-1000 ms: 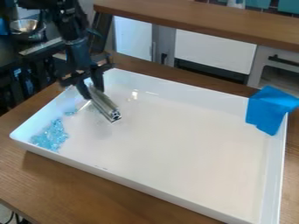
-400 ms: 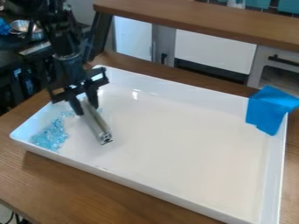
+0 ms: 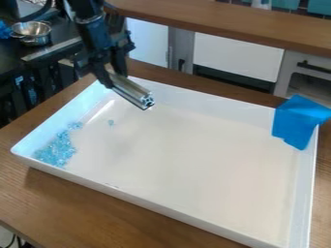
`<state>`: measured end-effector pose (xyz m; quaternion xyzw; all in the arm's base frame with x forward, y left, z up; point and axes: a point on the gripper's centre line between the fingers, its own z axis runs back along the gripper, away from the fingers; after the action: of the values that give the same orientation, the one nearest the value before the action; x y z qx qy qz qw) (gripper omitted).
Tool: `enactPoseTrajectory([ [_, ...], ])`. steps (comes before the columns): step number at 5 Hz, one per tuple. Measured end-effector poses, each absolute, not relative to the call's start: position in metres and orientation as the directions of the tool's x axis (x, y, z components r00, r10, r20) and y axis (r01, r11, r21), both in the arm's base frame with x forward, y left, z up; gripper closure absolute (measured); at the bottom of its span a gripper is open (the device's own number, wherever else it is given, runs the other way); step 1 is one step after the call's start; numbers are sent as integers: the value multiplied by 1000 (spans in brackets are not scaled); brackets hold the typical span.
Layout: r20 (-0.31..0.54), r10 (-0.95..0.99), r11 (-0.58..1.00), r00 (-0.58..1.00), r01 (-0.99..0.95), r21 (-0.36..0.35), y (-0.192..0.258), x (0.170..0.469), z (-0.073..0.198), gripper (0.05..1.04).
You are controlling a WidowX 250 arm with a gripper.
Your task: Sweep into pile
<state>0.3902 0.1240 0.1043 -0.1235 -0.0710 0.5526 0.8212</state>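
Through the camera view I have the gripper at the upper left, over the far left corner of the white tray. Fingers closed on a silvery metal bar, one to each side of it at its upper end. Bar held aslant, running down and to the right in my view, its hollow, ribbed end face turned toward the camera. Whether its underside meets the tray there, I cannot tell. Material to be swept: light blue bits, most of them bunched in the tray's near left corner, loosely spread and reaching close to the left wall. A smaller clump trails off the far side of that bunch, along the same wall. One stray bit lies on the tray floor, apart from the rest, between the clump and the bar's low end. Tray sits on a brown wooden table. A bright blue cloth or sheet hangs over the tray's far right corner, draped across the rim. Behind: a wooden ledge above white panels, and, at the upper left, a shiny metal pot on a dark surface.
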Motion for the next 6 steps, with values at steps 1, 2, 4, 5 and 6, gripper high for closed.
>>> enactPoseTrajectory([
  [1,5,921,379,389,-894,-239,116,398,90,714],
  [2,62,917,399,395,-892,-213,119,395,75,714],
  [4,105,888,460,448,-871,-175,124,377,46,714],
  [5,109,874,486,474,-858,-166,128,361,44,714],
  [6,99,862,506,497,-848,-158,137,338,46,714],
])
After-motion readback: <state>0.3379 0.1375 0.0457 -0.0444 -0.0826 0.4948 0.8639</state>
